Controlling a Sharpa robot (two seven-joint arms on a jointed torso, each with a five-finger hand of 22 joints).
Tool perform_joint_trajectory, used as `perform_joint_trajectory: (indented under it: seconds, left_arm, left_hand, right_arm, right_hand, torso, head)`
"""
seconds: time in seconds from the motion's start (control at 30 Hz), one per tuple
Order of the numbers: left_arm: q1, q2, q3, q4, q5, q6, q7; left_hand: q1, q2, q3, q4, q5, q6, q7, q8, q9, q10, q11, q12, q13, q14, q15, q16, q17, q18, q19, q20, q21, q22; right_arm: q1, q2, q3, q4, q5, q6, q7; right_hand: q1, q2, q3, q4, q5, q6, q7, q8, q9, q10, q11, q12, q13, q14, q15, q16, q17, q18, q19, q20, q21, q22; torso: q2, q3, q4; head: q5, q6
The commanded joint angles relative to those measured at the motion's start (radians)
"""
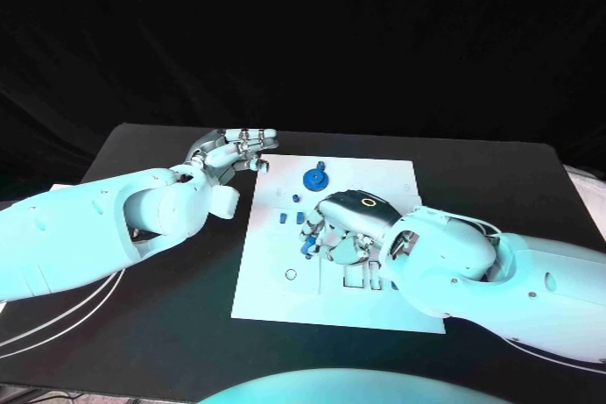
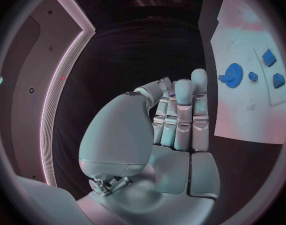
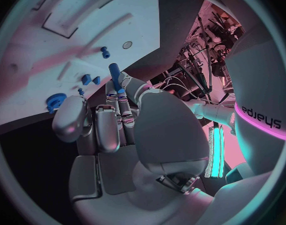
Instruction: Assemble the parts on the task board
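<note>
The right hand (image 1: 343, 239) is over the middle of the white board (image 1: 379, 176), fingers curled down, and the right wrist view shows a blue peg (image 3: 114, 75) pinched between its fingertips (image 3: 122, 96), sticking out past them. The step in hand looks like seating that peg in the board, so the peg should be kept upright, lined up over its hole before any downward push, and released only once it sits firm; a tilted entry would likely jam. Near the board's far edge lies a blue gear (image 1: 316, 175), with smaller blue pieces (image 1: 289, 216) between it and the hand. The left hand (image 1: 234, 148) waits off the board's far left corner, over the black table (image 1: 492, 172), fingers straight and close together, holding nothing.
</note>
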Motion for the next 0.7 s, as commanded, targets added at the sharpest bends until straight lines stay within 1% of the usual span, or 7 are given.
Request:
perform_joint_trajectory:
  seconds: [0.03, 0.07, 0.2, 0.3, 0.33, 0.43, 0.7]
  left_arm:
    - [0.000, 0.003, 0.001, 0.003, 0.003, 0.022, 0.004]
    - [0.000, 0.003, 0.001, 0.003, 0.003, 0.022, 0.004]
    - [0.000, 0.004, 0.001, 0.003, 0.003, 0.023, 0.003]
    - [0.000, 0.005, 0.001, 0.002, 0.003, 0.023, 0.003]
    - [0.000, 0.005, 0.001, 0.002, 0.003, 0.023, 0.003]
    - [0.000, 0.006, 0.001, 0.002, 0.003, 0.024, 0.003]
    - [0.000, 0.007, 0.001, 0.001, 0.003, 0.026, 0.002]
  left_hand:
    - [0.005, 0.002, -0.005, 0.000, 0.001, -0.006, -0.001, 0.005, -0.001, -0.005, -0.002, 0.002, 0.000, -0.005, 0.001, -0.006, -0.001, 0.020, -0.002, 0.002, -0.003, -0.001]
    - [0.005, 0.002, -0.005, 0.000, 0.001, -0.006, -0.001, 0.005, -0.001, -0.005, -0.002, 0.002, 0.000, -0.005, 0.001, -0.006, -0.001, 0.020, -0.002, 0.002, -0.003, -0.001]
    - [0.005, 0.002, -0.005, 0.000, 0.001, -0.006, -0.001, 0.005, -0.001, -0.005, -0.002, 0.002, 0.000, -0.005, 0.001, -0.006, -0.001, 0.020, -0.002, 0.002, -0.003, -0.001]
    - [0.005, 0.002, -0.005, 0.000, 0.001, -0.006, -0.001, 0.005, -0.001, -0.005, -0.002, 0.002, 0.000, -0.005, 0.001, -0.006, -0.001, 0.020, -0.002, 0.002, -0.003, -0.001]
    - [0.005, 0.002, -0.005, 0.000, 0.001, -0.006, -0.001, 0.005, -0.001, -0.005, -0.002, 0.002, 0.000, -0.005, 0.001, -0.006, -0.001, 0.020, -0.002, 0.002, -0.003, -0.001]
    - [0.005, 0.002, -0.005, 0.000, 0.001, -0.006, -0.001, 0.005, -0.001, -0.005, -0.002, 0.002, 0.000, -0.005, 0.001, -0.006, -0.001, 0.020, -0.002, 0.002, -0.003, -0.001]
    - [0.005, 0.002, -0.005, 0.000, 0.001, -0.006, -0.001, 0.005, -0.001, -0.005, -0.002, 0.002, 0.000, -0.005, 0.001, -0.006, -0.001, 0.020, -0.002, 0.002, -0.003, -0.001]
  right_arm:
    - [-0.018, 0.028, -0.003, -0.018, 0.001, 0.021, 0.039]
    - [-0.023, 0.036, -0.004, -0.023, 0.001, 0.026, 0.042]
    - [-0.040, 0.059, -0.008, -0.044, 0.002, 0.044, 0.048]
    - [-0.047, 0.068, -0.010, -0.056, 0.002, 0.054, 0.051]
    - [-0.049, 0.071, -0.010, -0.060, 0.002, 0.057, 0.051]
    - [-0.054, 0.077, -0.012, -0.069, 0.002, 0.065, 0.052]
    - [-0.059, 0.086, -0.013, -0.085, -0.003, 0.083, 0.048]
  right_hand:
    - [0.009, 0.007, 0.008, 0.000, 0.007, -0.003, 0.006, 0.004, 0.002, 0.015, -0.005, -0.007, 0.001, 0.047, -0.003, 0.003, -0.002, 0.008, -0.004, -0.006, 0.000, -0.001]
    - [0.009, 0.007, 0.008, 0.000, 0.008, -0.003, 0.006, 0.004, 0.002, 0.015, -0.005, -0.007, 0.001, 0.047, -0.003, 0.003, -0.002, 0.008, -0.004, -0.006, 0.000, -0.001]
    - [0.008, 0.006, 0.009, 0.000, 0.009, -0.004, 0.007, 0.003, 0.002, 0.014, -0.004, -0.009, 0.001, 0.047, -0.002, 0.003, -0.001, 0.008, -0.004, -0.005, -0.001, -0.002]
    - [0.008, 0.006, 0.009, -0.001, 0.010, -0.004, 0.008, 0.002, 0.002, 0.013, -0.004, -0.010, 0.001, 0.047, -0.002, 0.003, -0.001, 0.008, -0.004, -0.005, -0.001, -0.002]
    - [0.008, 0.006, 0.009, -0.001, 0.010, -0.004, 0.008, 0.002, 0.002, 0.013, -0.004, -0.010, 0.001, 0.047, -0.002, 0.003, -0.001, 0.008, -0.004, -0.005, -0.001, -0.002]
    - [0.007, 0.006, 0.009, -0.001, 0.010, -0.005, 0.008, 0.002, 0.002, 0.013, -0.003, -0.011, 0.001, 0.047, -0.002, 0.003, -0.002, 0.008, -0.004, -0.005, -0.001, -0.002]
    - [0.007, 0.006, 0.009, -0.001, 0.010, -0.005, 0.008, 0.002, 0.002, 0.013, -0.003, -0.011, 0.001, 0.047, -0.002, 0.003, -0.002, 0.008, -0.004, -0.005, -0.001, -0.002]
  torso:
    - [0.000, -0.0011, 0.0006]
    - [0.000, -0.0006, 0.0001]
    - [0.001, -0.0004, -0.0015]
    - [0.000, -0.0001, -0.0016]
    - [0.000, -0.0001, -0.0011]
    - [0.000, 0.0005, -0.0003]
    - [0.000, 0.0006, -0.0008]
  head:
    - [0.008, -0.006]
    - [0.009, -0.007]
    - [0.015, -0.011]
    - [0.015, -0.012]
    - [0.016, -0.014]
    - [0.016, -0.016]
    - [0.017, -0.019]
